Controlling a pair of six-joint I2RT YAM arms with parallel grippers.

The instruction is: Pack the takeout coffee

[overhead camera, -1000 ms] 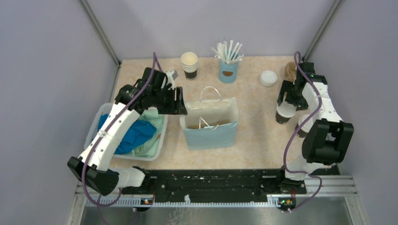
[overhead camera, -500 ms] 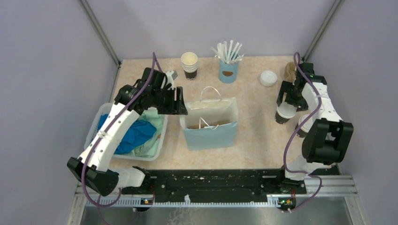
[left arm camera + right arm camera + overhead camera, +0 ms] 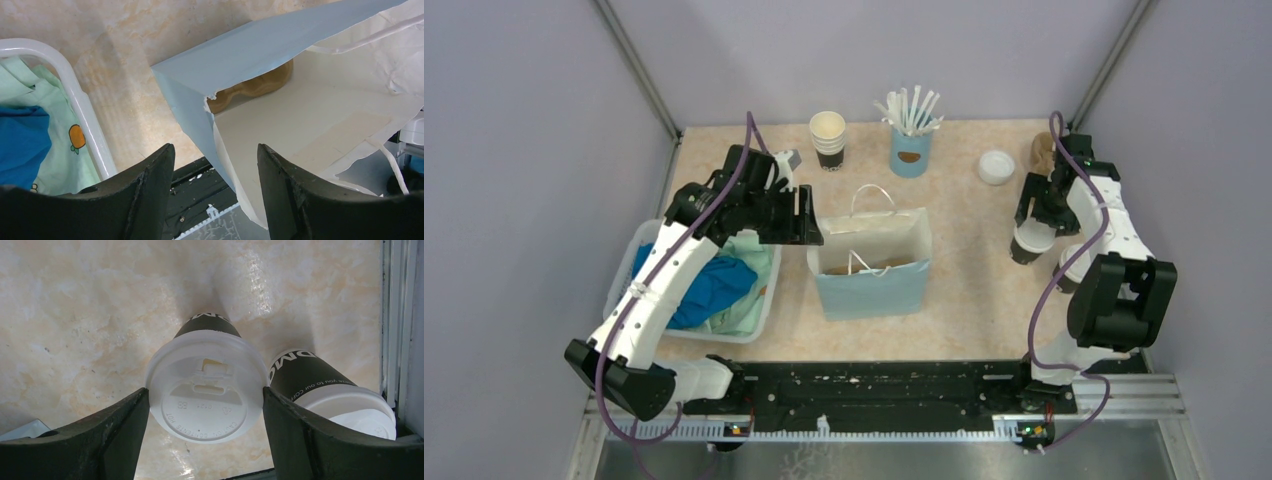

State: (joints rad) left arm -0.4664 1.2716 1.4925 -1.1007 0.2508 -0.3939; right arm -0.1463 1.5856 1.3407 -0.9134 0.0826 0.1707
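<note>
Pinching takeout coffee at lid rim, right gripper; second cup alongside; left gripper wide, empty.

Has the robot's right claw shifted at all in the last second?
No. The right gripper sits just as near the loose white lid as before, either side of the takeout coffee.

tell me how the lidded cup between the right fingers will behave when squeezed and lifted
The takeout coffee is a paper cup, so its wall would probably dent under a squeeze. Its white lid looks pressed on and might pop if the right fingers clamp its rim. Narrower at the base, it could tip toward the neighbouring lidded cup if nudged.
</note>
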